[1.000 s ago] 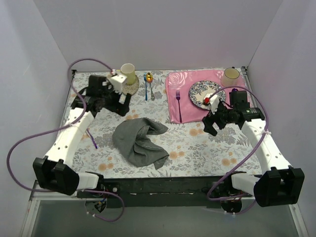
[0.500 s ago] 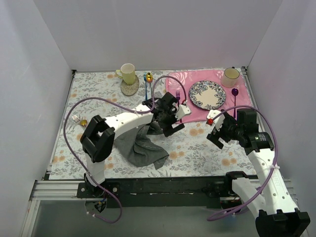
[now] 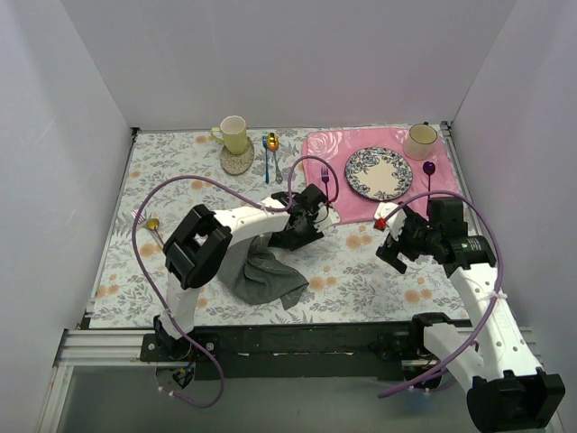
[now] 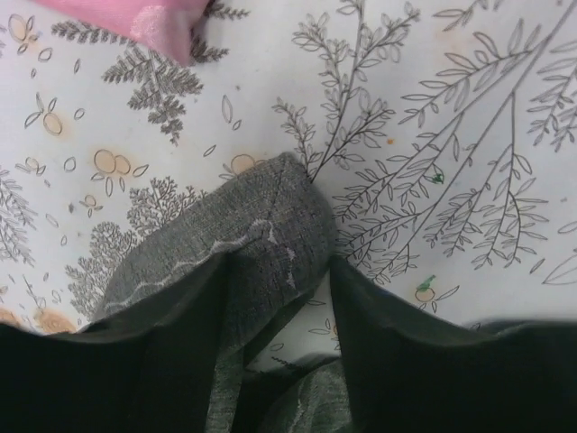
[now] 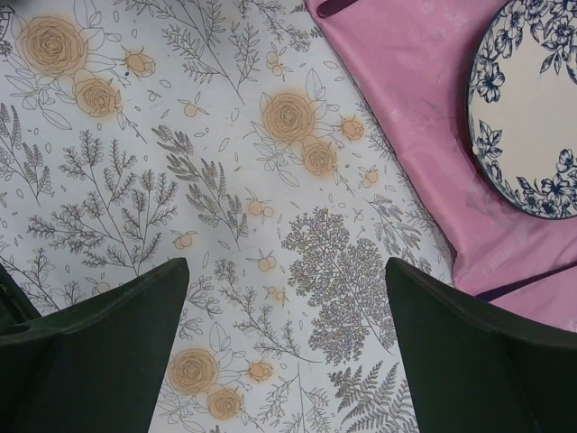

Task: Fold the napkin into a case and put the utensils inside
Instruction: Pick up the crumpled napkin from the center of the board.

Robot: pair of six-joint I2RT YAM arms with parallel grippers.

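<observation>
Plain white walls [image 3: 288,63] enclose a floral tablecloth [image 3: 361,271], seemingly over a metal-framed table [image 3: 297,339].

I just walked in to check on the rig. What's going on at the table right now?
The left arm's fingers are closing on one corner of the crumpled dark grey cloth napkin, near the pink rose-patterned placemat. The right arm's fingers stand open over the floral tablecloth, holding nothing. The napkin is not yet folded.

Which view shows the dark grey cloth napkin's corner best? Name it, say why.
Left wrist: the dark grey cloth napkin corner sits close-up between the left gripper fingers. Top external shows the crumpled cloth small. Right wrist shows none of it.
</observation>
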